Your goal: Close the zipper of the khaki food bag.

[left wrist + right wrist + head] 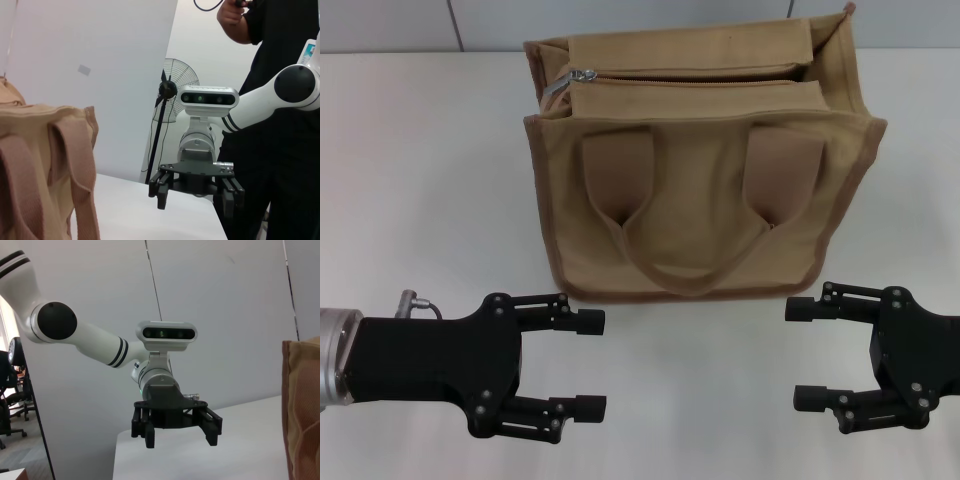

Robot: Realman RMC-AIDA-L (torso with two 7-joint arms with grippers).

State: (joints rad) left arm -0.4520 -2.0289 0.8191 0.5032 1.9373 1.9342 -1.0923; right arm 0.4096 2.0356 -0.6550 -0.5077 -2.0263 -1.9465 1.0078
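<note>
The khaki food bag (695, 215) stands upright at the middle of the white table, one wide looped handle hanging down the near face. Along its top runs the zipper (690, 72), with the silver pull tab (557, 82) at the bag's left end and a dark gap showing toward the right end. My left gripper (590, 365) hovers open in front of the bag's lower left corner, clear of it. My right gripper (804, 353) is open off the lower right corner. The left wrist view shows the bag (40, 165) and the right gripper (195, 200); the right wrist view shows the left gripper (181, 440) and the bag's edge (302, 405).
The white table (420, 180) spreads to both sides of the bag, with a grey wall behind it. In the left wrist view a person in black (280, 100) stands behind the right arm, beside a standing fan (172, 90).
</note>
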